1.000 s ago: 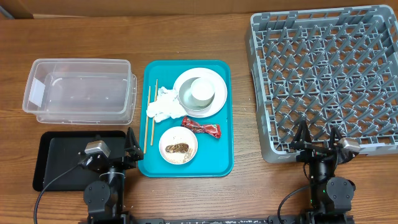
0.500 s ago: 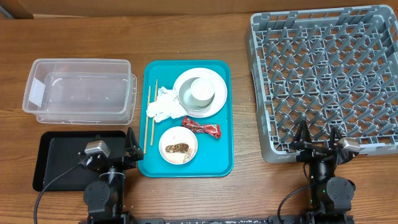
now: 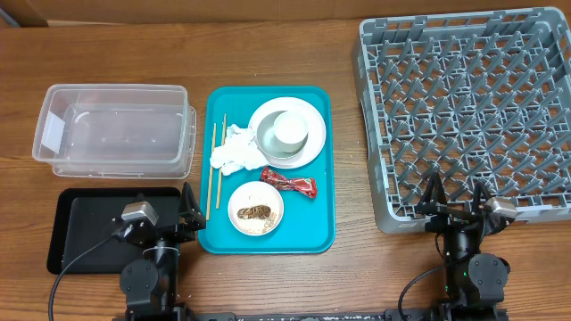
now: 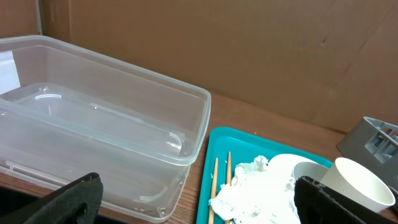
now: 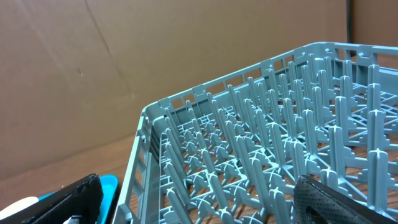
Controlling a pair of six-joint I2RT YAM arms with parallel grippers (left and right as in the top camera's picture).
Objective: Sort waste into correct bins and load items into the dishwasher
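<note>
1. Both grippers wait at the table's near edge with jaws spread wide and nothing in them. The left gripper (image 3: 166, 212) is over the black tray's (image 3: 85, 223) right end, and the right gripper (image 3: 454, 201) is at the grey dish rack's (image 3: 367, 116) near rim.
2. The napkin (image 3: 234, 150), red wrapper (image 3: 289, 184), chopsticks (image 3: 214, 169), plate (image 3: 260, 120) with cup (image 3: 290, 129), and rice bowl (image 3: 255, 210) all sit on the teal tray (image 3: 315, 227).
3. The clear tub (image 3: 116, 87) stands just beside that tray's left edge. Bare wood separates the tray from the rack.
4. The tub's white label (image 3: 52, 134) is unreadable.

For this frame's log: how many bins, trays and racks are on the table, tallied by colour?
clear tub: 1
black tray: 1
teal tray: 1
grey dish rack: 1
Total: 4
</note>
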